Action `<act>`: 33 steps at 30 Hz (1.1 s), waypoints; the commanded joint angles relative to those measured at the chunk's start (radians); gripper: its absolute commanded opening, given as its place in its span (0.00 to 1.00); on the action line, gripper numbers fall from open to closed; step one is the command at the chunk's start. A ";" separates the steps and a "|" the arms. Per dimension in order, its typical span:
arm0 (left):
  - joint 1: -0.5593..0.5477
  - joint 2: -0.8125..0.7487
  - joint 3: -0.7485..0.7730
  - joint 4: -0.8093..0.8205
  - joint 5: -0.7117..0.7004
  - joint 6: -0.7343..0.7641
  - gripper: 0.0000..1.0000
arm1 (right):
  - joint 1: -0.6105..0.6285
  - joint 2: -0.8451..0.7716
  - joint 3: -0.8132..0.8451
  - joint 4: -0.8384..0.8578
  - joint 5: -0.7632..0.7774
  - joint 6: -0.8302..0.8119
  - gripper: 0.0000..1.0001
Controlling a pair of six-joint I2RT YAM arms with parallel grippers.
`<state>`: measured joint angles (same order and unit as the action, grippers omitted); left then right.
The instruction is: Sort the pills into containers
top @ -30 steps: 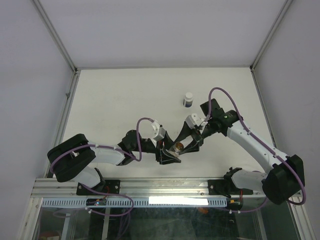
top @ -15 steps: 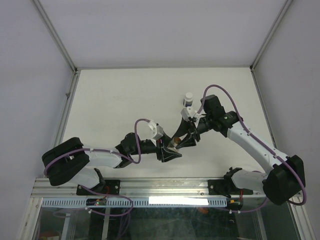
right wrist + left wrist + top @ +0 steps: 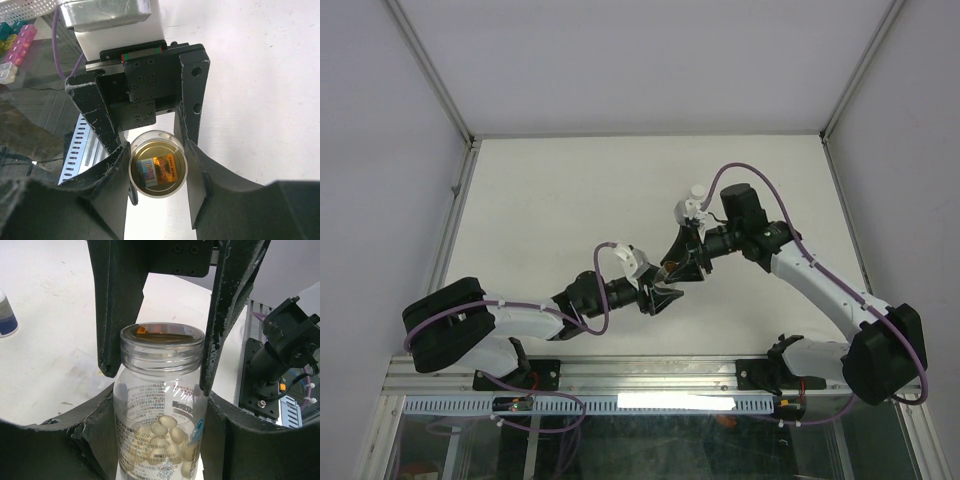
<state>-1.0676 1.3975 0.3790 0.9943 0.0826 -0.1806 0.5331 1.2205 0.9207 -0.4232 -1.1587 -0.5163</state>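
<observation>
Noted pill bottle point(image 3: 161, 371) clenched in left tool point(image 3: 656, 297), right tool point(image 3: 679, 268) straddling neck from 1 o'clock, closure indeterminate; may tilt and spill pills point(image 3: 168, 428) if squeezed off-centre.

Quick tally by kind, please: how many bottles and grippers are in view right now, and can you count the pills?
Clear pill bottle, clamped by both grippers: 1
Small blue-labelled bottle, standing apart: 1
Grippers: 2, left gripper and right gripper
Pills: inside the clear bottle, too bunched to count
Total: 4, pills aside
</observation>
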 commanded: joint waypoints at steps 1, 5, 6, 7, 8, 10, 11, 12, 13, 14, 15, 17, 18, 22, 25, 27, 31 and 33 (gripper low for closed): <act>0.013 -0.035 -0.003 0.154 -0.131 -0.005 0.28 | -0.011 -0.006 0.007 0.004 -0.004 0.025 0.00; 0.015 -0.037 -0.056 0.249 -0.091 -0.029 0.62 | -0.026 -0.011 0.013 -0.013 -0.030 0.008 0.00; 0.015 -0.040 -0.068 0.266 -0.084 -0.034 0.71 | -0.030 -0.012 0.013 -0.014 -0.034 0.007 0.00; 0.016 -0.045 -0.081 0.281 -0.080 -0.039 0.78 | -0.035 -0.013 0.013 -0.015 -0.038 0.006 0.00; 0.017 -0.052 -0.092 0.292 -0.078 -0.043 0.84 | -0.037 -0.012 0.015 -0.017 -0.042 0.004 0.00; 0.019 -0.070 -0.107 0.297 -0.069 -0.046 0.90 | -0.045 -0.016 0.015 -0.020 -0.048 0.004 0.00; 0.021 -0.080 -0.114 0.289 -0.064 -0.045 0.91 | -0.048 -0.016 0.014 -0.021 -0.050 0.003 0.00; 0.022 -0.089 -0.116 0.277 -0.057 -0.045 0.93 | -0.052 -0.017 0.015 -0.023 -0.053 0.002 0.00; 0.024 -0.099 -0.119 0.262 -0.051 -0.044 0.94 | -0.057 -0.017 0.016 -0.025 -0.053 -0.001 0.00; 0.025 -0.114 -0.122 0.246 -0.048 -0.044 0.95 | -0.063 -0.018 0.017 -0.030 -0.054 -0.006 0.00; 0.026 -0.128 -0.126 0.227 -0.049 -0.044 0.97 | -0.073 -0.021 0.021 -0.041 -0.055 -0.016 0.00; 0.029 -0.176 -0.135 0.185 -0.055 -0.042 0.99 | -0.099 -0.026 0.032 -0.080 -0.050 -0.045 0.00; 0.030 -0.197 -0.141 0.159 -0.059 -0.041 0.99 | -0.117 -0.028 0.038 -0.105 -0.044 -0.066 0.00; 0.036 -0.281 -0.148 0.045 -0.077 -0.050 0.99 | -0.211 -0.033 0.077 -0.192 0.009 -0.142 0.00; 0.042 -0.306 -0.166 0.021 -0.081 -0.055 0.99 | -0.284 -0.045 0.094 -0.213 0.059 -0.162 0.00; 0.048 -0.307 -0.180 0.025 -0.080 -0.060 0.99 | -0.337 -0.056 0.094 -0.193 0.115 -0.140 0.00; 0.058 -0.301 -0.200 0.021 -0.075 -0.064 0.99 | -0.443 -0.071 0.088 -0.112 0.255 -0.034 0.00; 0.062 -0.301 -0.210 0.016 -0.074 -0.062 0.99 | -0.482 -0.074 0.081 -0.060 0.344 0.011 0.00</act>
<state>-1.0191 1.1038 0.1852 1.0065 0.0250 -0.2306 0.1173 1.1831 0.9657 -0.5934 -0.9897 -0.6003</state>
